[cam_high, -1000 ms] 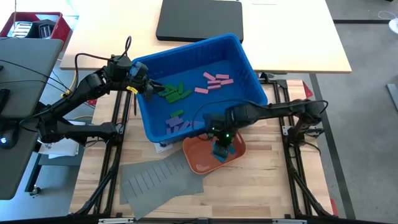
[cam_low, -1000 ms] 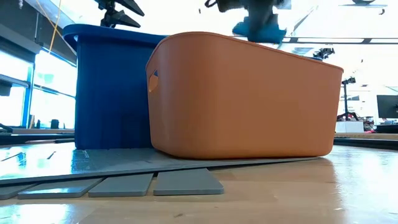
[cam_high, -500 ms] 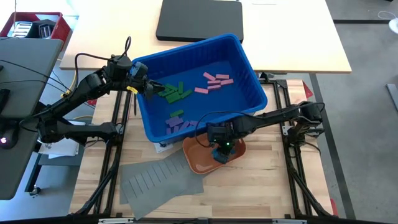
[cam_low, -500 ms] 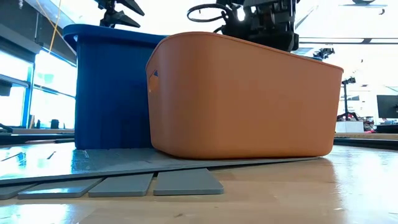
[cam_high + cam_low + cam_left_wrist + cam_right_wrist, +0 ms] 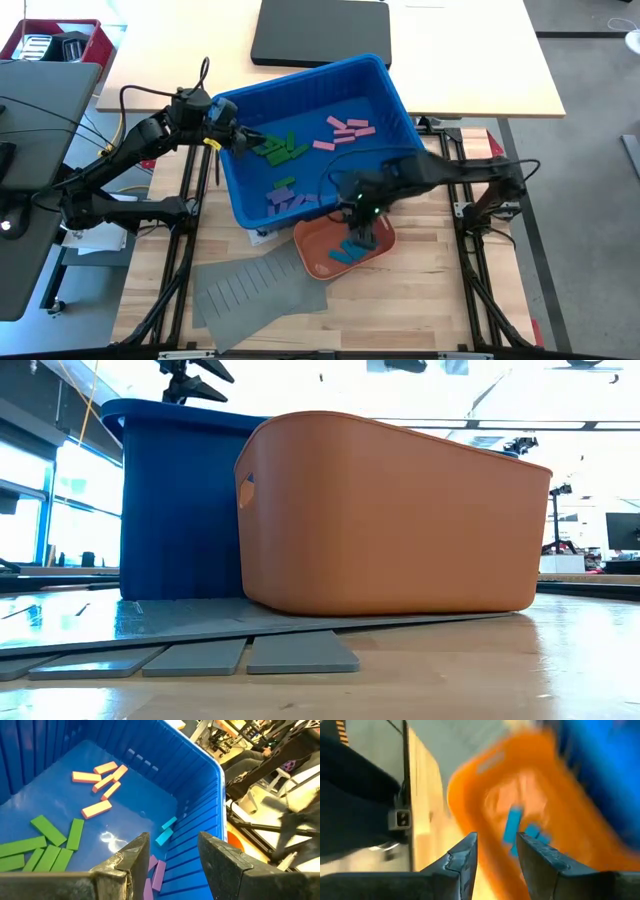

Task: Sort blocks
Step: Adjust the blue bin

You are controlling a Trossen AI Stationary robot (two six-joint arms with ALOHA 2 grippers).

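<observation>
Blocks lie grouped by colour in the blue bin: green ones near the left hand, pink ones toward the far wall, purple ones against the near wall. Several blue blocks rest inside the orange tray, which sits touching the bin's near side on the wooden surface.

The right hand hangs over the tray's far edge beside the bin wall, fingers parted and grasping nothing; blue blocks show below them in the tray. The left hand hovers over the bin's left rim, fingers apart and empty.

Risk lies in the tight seam between bin and tray: a right arm reaching back for purple pieces could clip the bin's near wall and shove the tray. Both arms entering the bin together could meet over the purple pile.

Open room is best in the bin's middle floor; the grey slotted sheet crowds the tray's left side.
</observation>
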